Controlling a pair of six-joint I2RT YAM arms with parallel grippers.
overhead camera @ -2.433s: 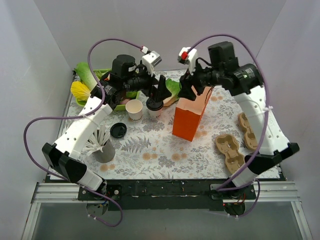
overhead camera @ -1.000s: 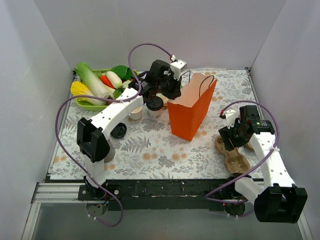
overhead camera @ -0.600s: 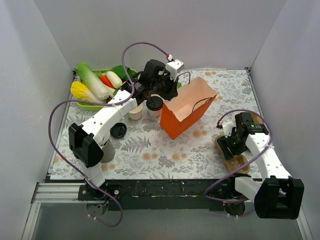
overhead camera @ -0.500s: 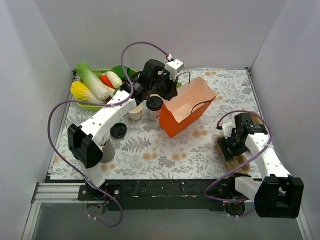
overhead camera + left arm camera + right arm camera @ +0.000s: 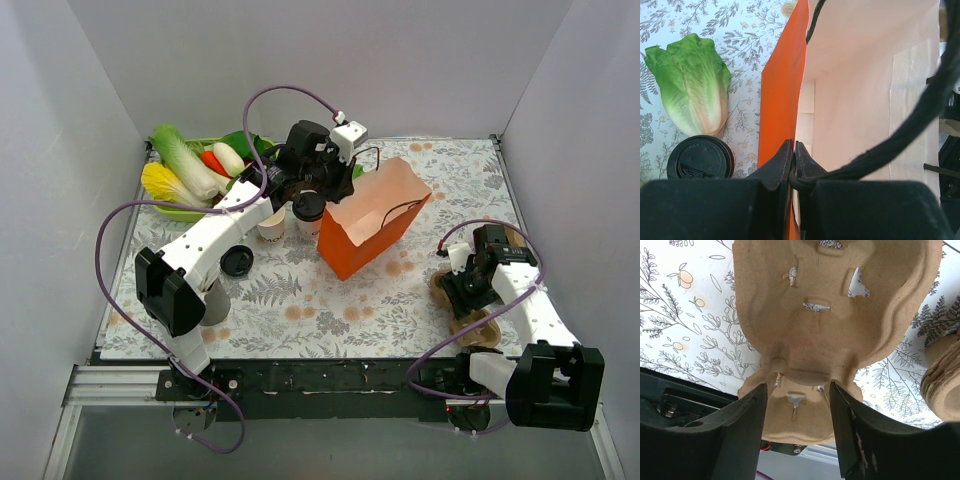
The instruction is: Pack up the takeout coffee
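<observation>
Tilted since a second ago, the orange bag [image 5: 370, 225] leans beside the lidded coffee [image 5: 309, 208] on the tabletop [image 5: 300, 300]. The left fingers [image 5: 780, 162] clamp its rim, seemingly to keep the mouth open, while the right fingers [image 5: 747, 415] are spread astride a pulp carrier [image 5: 825, 315].

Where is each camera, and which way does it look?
Top: above, behind the arms, facing down at the table; both arms show.
Left wrist: on the left arm, facing down into the orange bag; the left claw, shut on the rim, shows.
Right wrist: on the right arm, facing down at the cup carrier; the open right claw shows.
Shared: top and left wrist both see the bag and the takeout coffee.
</observation>
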